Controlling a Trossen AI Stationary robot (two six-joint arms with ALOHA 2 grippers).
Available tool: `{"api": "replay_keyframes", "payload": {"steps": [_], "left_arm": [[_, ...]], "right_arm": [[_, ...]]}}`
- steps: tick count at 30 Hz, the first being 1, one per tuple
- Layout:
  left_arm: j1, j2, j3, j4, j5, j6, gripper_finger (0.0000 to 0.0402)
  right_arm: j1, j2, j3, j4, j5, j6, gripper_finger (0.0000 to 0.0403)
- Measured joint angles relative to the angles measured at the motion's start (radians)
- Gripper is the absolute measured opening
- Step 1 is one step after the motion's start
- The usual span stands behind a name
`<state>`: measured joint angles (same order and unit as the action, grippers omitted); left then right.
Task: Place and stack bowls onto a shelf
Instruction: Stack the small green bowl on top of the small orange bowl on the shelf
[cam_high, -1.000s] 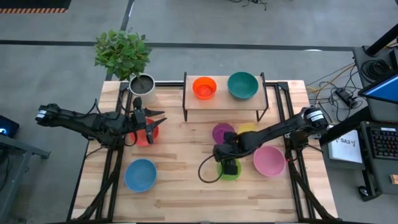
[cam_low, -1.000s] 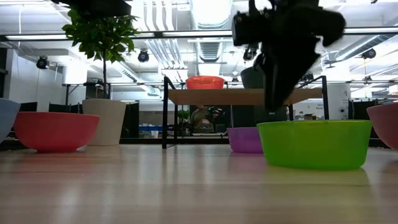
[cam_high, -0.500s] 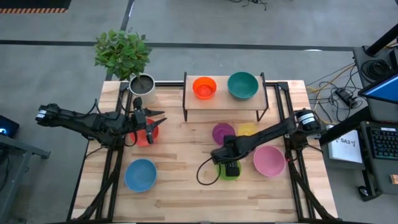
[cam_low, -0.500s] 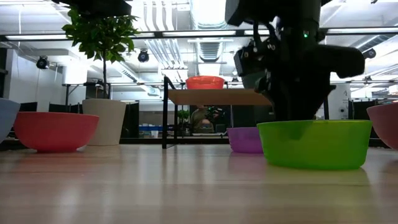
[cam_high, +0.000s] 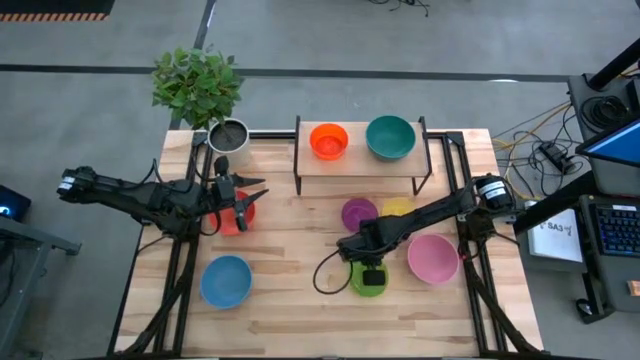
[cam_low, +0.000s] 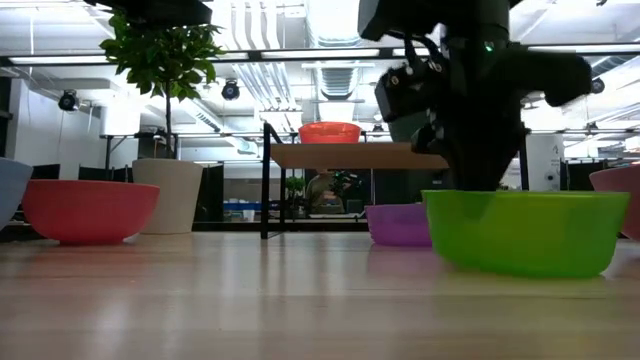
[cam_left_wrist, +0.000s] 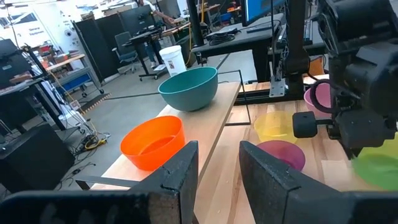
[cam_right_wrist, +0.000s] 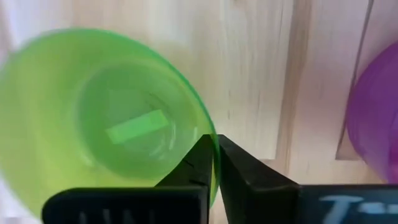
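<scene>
Green bowl (cam_right_wrist: 106, 130) now in right hand (cam_right_wrist: 214, 163)

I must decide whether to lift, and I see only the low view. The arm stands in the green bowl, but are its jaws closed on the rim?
Observer: Yes. In the right wrist view the right jaws are shut on the rim of the green bowl, one inside and one outside.
Operator: Good. What is on the shelf? I see only an orange bowl there.
Observer: From above, a teal bowl also sits on it, beside the orange one.
Operator: And the left arm?
Observer: It waits above the red bowl, on the other side of the table from the green one.
</scene>
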<state>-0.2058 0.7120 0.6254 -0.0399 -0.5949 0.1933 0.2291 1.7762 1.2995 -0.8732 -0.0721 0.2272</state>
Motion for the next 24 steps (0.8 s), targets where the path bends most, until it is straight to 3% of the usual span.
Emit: {"api": "replay_keyframes", "payload": {"steps": [9,24], "left_arm": [[0.000,0.003,0.000,0.005,0.000,0.008,0.0100],[0.000,0.003,0.000,0.004,0.000,0.012,0.0100]], "right_arm": [[-0.128,-0.008,0.217,-0.017,-0.058,-0.018,0.0009],[-0.489,-0.023,0.635,-0.080,-0.058,-0.123,0.0009]]}}
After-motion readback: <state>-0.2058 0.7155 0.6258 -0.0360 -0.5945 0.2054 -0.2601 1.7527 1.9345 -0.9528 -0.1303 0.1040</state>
